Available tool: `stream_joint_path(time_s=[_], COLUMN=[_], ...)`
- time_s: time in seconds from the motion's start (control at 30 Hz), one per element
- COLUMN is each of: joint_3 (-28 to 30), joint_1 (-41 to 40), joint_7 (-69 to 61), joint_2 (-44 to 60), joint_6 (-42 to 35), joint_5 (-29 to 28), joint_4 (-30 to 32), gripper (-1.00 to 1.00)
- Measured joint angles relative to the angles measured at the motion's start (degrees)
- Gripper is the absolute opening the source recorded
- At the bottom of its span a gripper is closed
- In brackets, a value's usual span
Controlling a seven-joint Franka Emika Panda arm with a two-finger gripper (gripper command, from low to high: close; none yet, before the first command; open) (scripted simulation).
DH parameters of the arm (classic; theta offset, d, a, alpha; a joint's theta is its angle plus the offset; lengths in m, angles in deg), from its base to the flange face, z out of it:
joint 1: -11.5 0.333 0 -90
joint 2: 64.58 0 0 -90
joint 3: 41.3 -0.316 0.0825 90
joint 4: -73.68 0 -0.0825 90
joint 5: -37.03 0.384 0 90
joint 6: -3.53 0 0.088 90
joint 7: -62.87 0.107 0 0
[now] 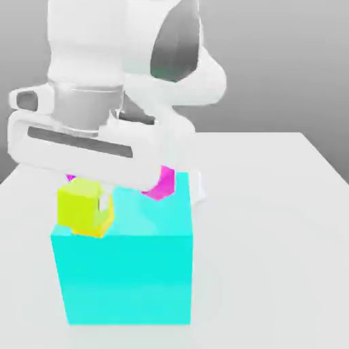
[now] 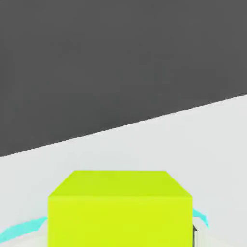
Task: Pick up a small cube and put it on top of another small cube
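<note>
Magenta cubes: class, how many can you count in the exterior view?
2. One magenta cube sits atop the cyan block, behind the hand; a magenta sliver peeks out behind the lime cube. Others may be hidden.

White table carrying one big cyan block

The table (image 1: 272, 225) is a plain white, flat surface that runs back to a straight far edge against a dark grey backdrop; in the hand view it shows as a pale slanted plane (image 2: 144, 144) under that same grey. The big cyan block (image 1: 126, 269) stands directly on it, upright, toward the exterior view's left and near the front, throwing a faint shadow on the white around its base. A small white shape (image 1: 198, 189) sits on the table just behind the block's far corner; what it is cannot be told.
</note>
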Motion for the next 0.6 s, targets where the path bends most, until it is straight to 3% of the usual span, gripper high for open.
stream_joint_path(time_s=[0.2, 0.33, 0.47, 0.5, 0.6], joint_3=[1.47, 3.02, 4.32, 4.46, 4.46], joint_1=[-6.84, -6.07, -6.03, -6.24, -6.24], joint_7=[8.4, 2.06, -0.11, -0.29, -0.29], joint_2=[-12.7, -21.01, -19.85, -19.06, -19.06], joint_6=[-11.21, -16.53, -9.87, -7.79, -7.79], joint_5=[1.25, 2.43, 2.12, 2.05, 2.06], joint_4=[7.09, 10.67, 16.17, 17.5, 17.5], gripper=[-1.0, -1.0, -1.0, 1.0, 1.0])
